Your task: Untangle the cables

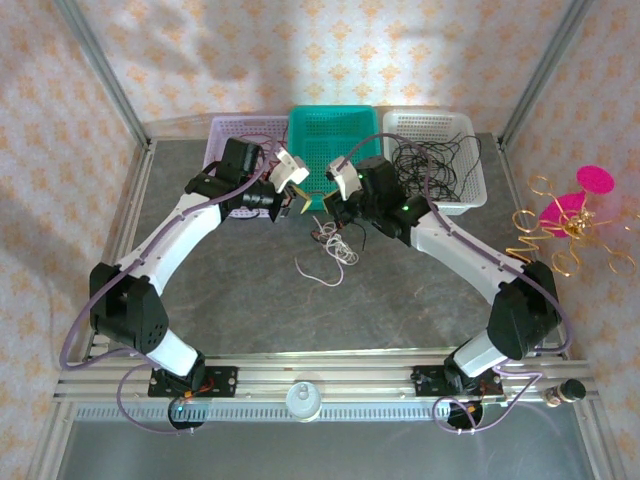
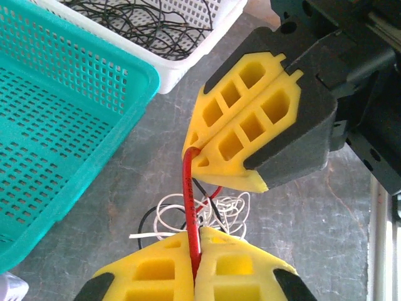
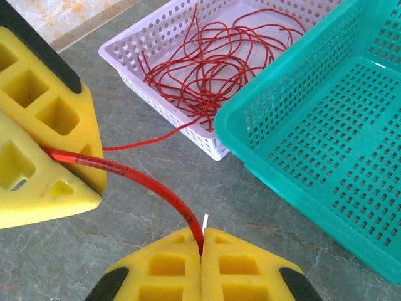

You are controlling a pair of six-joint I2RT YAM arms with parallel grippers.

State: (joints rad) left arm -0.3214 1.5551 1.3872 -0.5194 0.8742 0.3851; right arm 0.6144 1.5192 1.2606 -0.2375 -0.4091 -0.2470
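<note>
Both grippers are clenching one red cable (image 3: 144, 182) stretched between them. The left gripper (image 2: 194, 266) is pinching it at the bottom of its wrist view, and the right gripper (image 3: 202, 241) is gripping it likewise (a white strand end (image 3: 205, 221) is poking up just beside its fingertips). The clump of cables (image 1: 335, 245), in white, black and red loops, is lying on the grey table (image 1: 240, 290) at the centre of the overhead view, just below the teal basket (image 1: 325, 140).

Bright diffuse light; glare patch on back wall (image 1: 330, 45).
</note>
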